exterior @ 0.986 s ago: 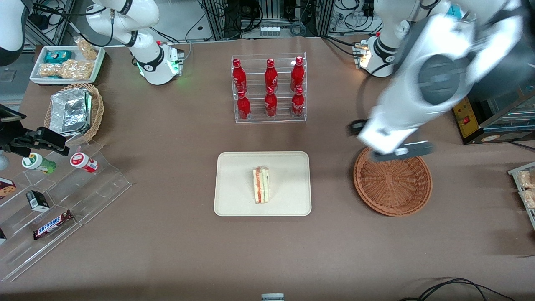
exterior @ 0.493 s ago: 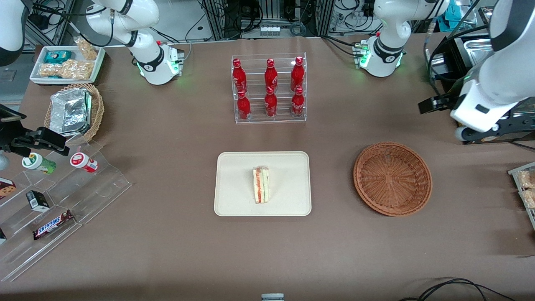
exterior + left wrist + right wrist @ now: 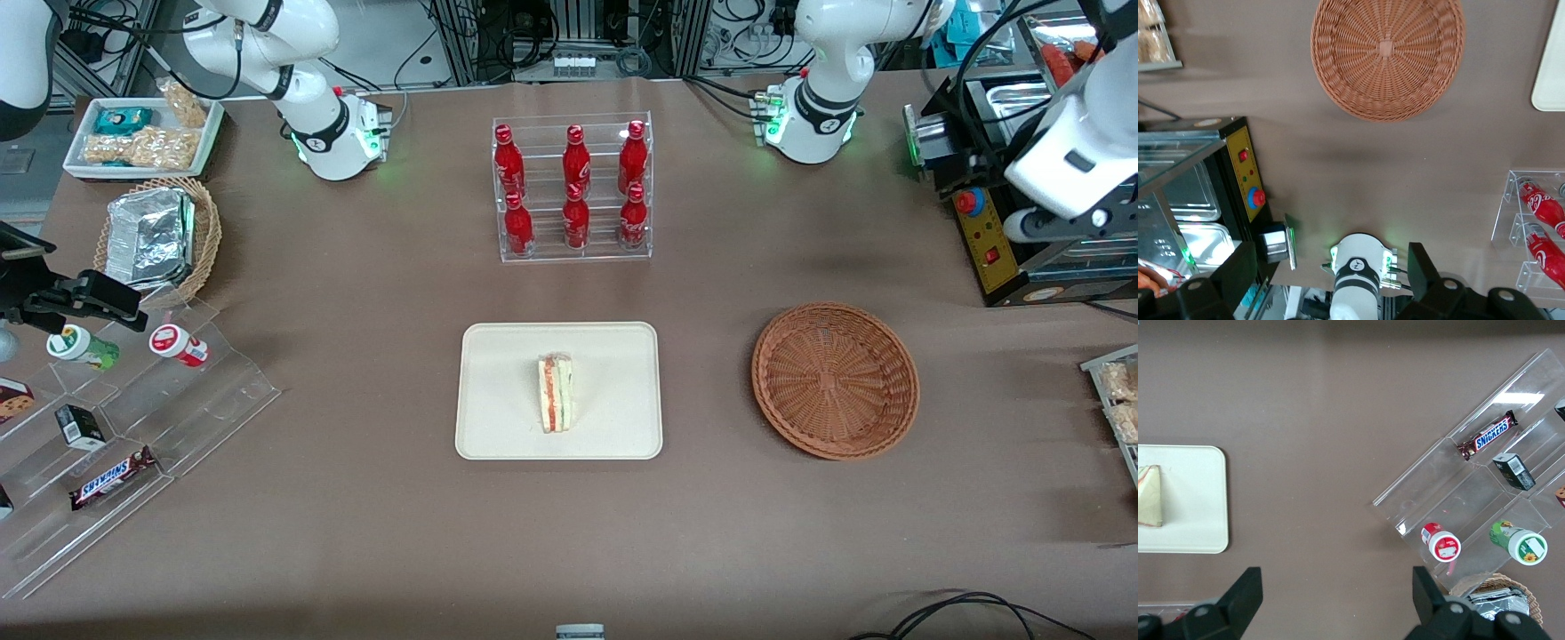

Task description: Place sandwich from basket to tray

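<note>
Claw [image 3: 1331,283] of mine hangs wide open and empty high over the bench's working-arm end, the round reddish-brown wicker basket [image 3: 835,380] bare, the small triangular sandwich [image 3: 556,393] already on the cream rectangular tray [image 3: 498,427], so nothing seems left.

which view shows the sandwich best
The front view: the whole sandwich lies unobstructed in the middle of the tray, filling layers visible. The right wrist view cuts it off at the picture's edge. The left wrist view shows a tray corner, the empty basket and the open pincer, high toward the working arm's end.
</note>
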Robot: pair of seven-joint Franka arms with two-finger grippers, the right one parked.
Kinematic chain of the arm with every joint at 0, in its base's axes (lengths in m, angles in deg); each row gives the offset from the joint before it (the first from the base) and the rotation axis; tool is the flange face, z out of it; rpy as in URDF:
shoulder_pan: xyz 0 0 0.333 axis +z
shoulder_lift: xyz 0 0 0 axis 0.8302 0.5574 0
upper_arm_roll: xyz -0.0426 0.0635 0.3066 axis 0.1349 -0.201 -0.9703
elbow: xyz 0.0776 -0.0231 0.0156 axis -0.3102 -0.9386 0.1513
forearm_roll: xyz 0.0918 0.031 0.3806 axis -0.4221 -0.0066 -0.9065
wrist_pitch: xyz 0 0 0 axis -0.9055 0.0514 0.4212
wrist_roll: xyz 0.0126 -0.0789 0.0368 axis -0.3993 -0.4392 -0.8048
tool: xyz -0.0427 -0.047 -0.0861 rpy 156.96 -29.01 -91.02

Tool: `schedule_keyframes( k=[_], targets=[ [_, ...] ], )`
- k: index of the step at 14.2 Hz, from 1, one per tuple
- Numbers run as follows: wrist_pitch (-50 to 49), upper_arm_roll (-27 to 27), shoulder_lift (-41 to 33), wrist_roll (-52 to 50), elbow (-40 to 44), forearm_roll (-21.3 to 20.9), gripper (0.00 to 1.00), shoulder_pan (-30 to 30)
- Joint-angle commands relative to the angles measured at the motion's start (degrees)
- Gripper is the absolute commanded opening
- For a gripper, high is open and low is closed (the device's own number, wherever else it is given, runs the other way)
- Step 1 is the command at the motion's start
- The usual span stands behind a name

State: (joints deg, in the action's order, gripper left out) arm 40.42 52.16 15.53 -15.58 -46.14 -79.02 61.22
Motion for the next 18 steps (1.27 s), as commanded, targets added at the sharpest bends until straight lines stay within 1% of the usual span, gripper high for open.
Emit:
schedule_keyframes(
  k=[1,2,3,4,7,9,10,11,13,18],
  targets=[
    [4.4,0.5,-2.6,1.6,-2.4,0.6,1.00,1.9],
    [4.7,1.8,-2.7,1.9,-2.4,0.8,1.00,4.8],
    [5.1,3.0,-3.0,2.2,-2.4,3.1,1.00,6.7],
    [4.4,2.7,-3.5,2.0,-2.2,5.6,1.00,6.8],
    [-0.4,1.9,-3.6,1.5,-2.0,4.9,1.00,6.9],
    [5.4,1.5,-4.2,0.1,-4.2,4.7,1.00,6.2],
    [7.8,1.5,-4.9,-2.6,-5.5,4.6,1.00,6.1],
    [9.7,1.3,-5.1,-5.1,-6.2,4.6,1.00,4.8],
    [10.1,-0.5,-4.8,-6.2,-5.6,4.6,1.00,2.7],
    [10.1,-0.6,-4.2,-5.9,-4.1,4.7,1.00,3.0]
  ],
)
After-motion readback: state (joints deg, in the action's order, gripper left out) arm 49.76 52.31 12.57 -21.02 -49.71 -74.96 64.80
